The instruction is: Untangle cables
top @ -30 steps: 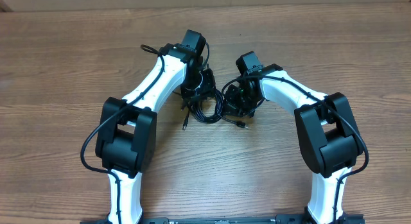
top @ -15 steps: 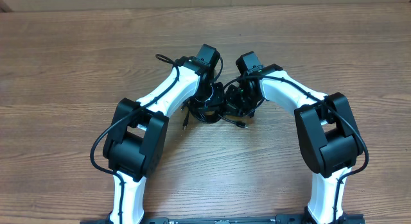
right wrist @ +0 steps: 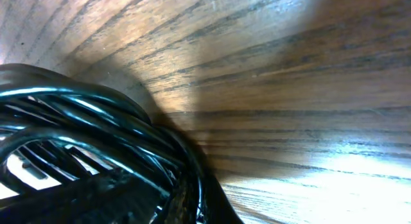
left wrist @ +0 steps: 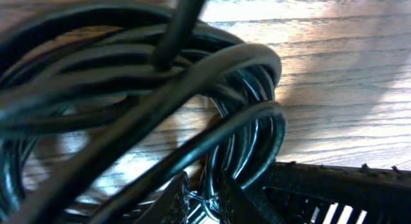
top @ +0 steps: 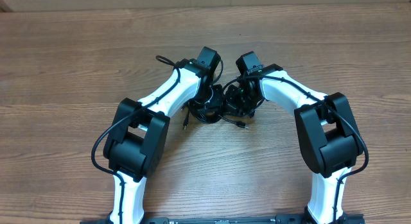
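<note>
Black cables (top: 207, 113) lie bunched on the wood table (top: 77, 70) between my two arms. My left gripper (left wrist: 204, 201) has swung in from the left onto the bundle, its fingers still part open around a loop. My right gripper (top: 240, 101) stays put, fully closed; whether it pinches a strand, I cannot tell.
</note>
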